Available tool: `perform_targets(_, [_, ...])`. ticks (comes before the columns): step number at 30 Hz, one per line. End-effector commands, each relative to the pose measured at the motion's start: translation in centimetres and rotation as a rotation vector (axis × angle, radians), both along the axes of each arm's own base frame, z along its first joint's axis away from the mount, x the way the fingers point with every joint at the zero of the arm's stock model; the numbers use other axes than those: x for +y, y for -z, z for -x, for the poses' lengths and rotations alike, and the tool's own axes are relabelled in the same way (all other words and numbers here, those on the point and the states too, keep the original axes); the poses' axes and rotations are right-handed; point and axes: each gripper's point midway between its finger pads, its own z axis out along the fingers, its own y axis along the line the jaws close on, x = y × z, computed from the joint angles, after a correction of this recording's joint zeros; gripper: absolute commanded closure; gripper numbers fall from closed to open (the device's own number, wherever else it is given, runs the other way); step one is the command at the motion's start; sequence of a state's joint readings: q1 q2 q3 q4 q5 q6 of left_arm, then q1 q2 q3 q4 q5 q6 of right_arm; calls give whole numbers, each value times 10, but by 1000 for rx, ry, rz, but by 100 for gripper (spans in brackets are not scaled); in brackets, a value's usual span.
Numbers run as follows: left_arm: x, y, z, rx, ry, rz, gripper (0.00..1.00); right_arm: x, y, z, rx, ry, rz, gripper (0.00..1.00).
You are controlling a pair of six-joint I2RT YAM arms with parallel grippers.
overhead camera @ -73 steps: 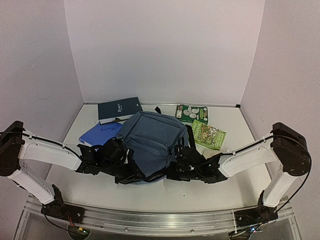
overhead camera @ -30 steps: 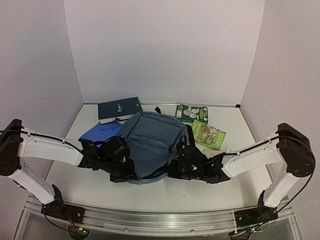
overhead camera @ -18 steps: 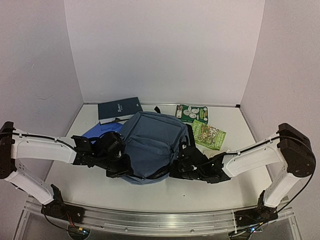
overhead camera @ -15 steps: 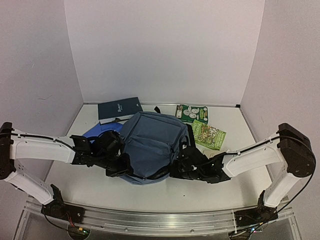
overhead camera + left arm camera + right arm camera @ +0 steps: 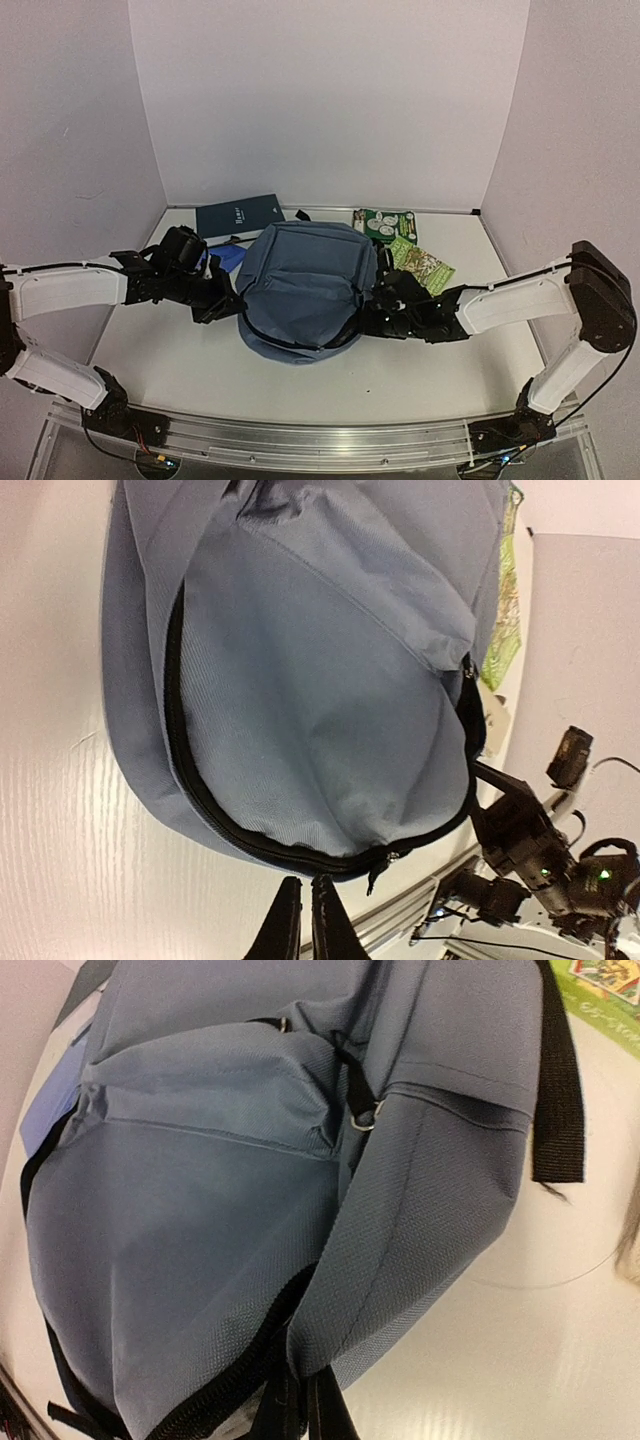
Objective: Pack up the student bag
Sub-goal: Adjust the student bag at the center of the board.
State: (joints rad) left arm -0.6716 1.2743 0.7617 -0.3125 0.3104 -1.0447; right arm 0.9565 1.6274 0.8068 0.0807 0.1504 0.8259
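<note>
In the top view only a small corner of the blue book (image 5: 228, 257) shows at the middle left, between the left arm (image 5: 70, 288) and the bag (image 5: 305, 285). The print on the dark book (image 5: 240, 216) is too small to read. In the right wrist view the fingertips of the right end effector (image 5: 300, 1395) are hidden in the bag's fold, at the lower middle.

The bag (image 5: 305, 290) lay mid-table (image 5: 180, 345), one book (image 5: 238, 216) behind-left of it, a second book (image 5: 385, 225) behind-right, a third book (image 5: 427, 266) beside its right.
</note>
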Motion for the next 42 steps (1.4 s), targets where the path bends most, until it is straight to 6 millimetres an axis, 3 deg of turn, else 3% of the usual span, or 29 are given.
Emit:
perform_targets(1, [-17, -79, -18, -66, 57, 234, 100, -11, -48, -44, -109, 5, 8, 100])
perform_targets(6, [-6, -100, -27, -17, 32, 325, 100, -29, -65, -86, -150, 30, 43, 100])
perform_targets(13, [12, -95, -39, 87, -84, 451, 100, -50, -63, -142, -140, 56, 71, 100])
perform_targets(19, [22, -86, -52, 99, -152, 443, 100, -71, -75, -184, -155, 105, 65, 100])
perform_targets(21, [23, -84, -58, 79, -156, 423, 100, -76, -84, -187, -168, 116, 80, 91])
perform_targets(24, [25, -79, -69, 19, -156, 382, 97, -84, -97, -179, -175, 126, 96, 67])
perform_targets(28, [32, -70, -90, -97, -163, 284, 74, -92, -99, -153, -131, 113, 75, 46])
perform_targets(31, [37, -63, -107, -174, -179, 213, 53, -89, -83, -123, -45, 77, 11, 43])
perform_targets(33, [36, -56, -118, -200, -164, 173, 45, -83, -69, -102, 24, 52, -41, 43])
perform_targets(37, [23, -40, -137, -202, -101, 132, 35, -62, -48, -68, 120, 12, -103, 45])
perform_targets(42, [7, -9, -155, -177, -30, 37, 30, -50, -30, -55, 163, 20, -113, 50])
